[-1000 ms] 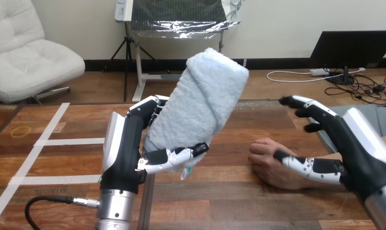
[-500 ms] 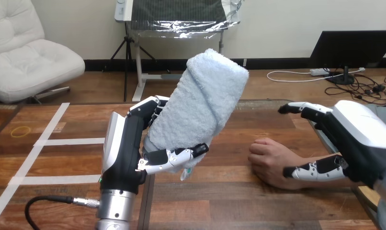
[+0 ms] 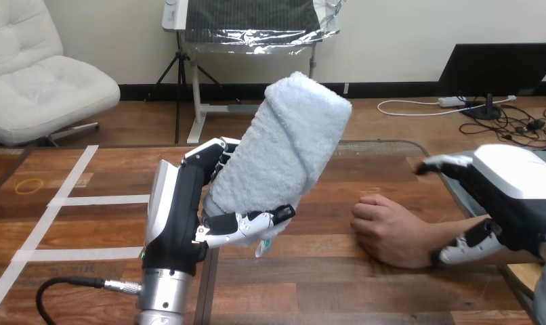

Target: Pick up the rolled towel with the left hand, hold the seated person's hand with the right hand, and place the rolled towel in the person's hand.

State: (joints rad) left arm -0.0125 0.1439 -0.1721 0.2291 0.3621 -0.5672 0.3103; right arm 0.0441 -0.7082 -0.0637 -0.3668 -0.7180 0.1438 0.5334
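A pale blue rolled towel (image 3: 280, 152) stands tilted above the table, its top leaning right. My left hand (image 3: 182, 210) is shut on its lower half, thumb across the front and fingers behind. The person's hand (image 3: 389, 230) lies on the table at the right as a loose fist, knuckles pointing left. My right hand (image 3: 511, 200) hovers over the person's wrist and forearm. Its fingers reach out above the forearm and its thumb hangs down on the near side. I cannot tell whether it touches the forearm.
The wooden table (image 3: 87, 271) carries white tape lines (image 3: 60, 200) at the left and a black cable (image 3: 67, 284) near the front left edge.
My right hand has drawn back to the right, from beside the person's fist to over the wrist and forearm. The left hand and towel have stayed still.
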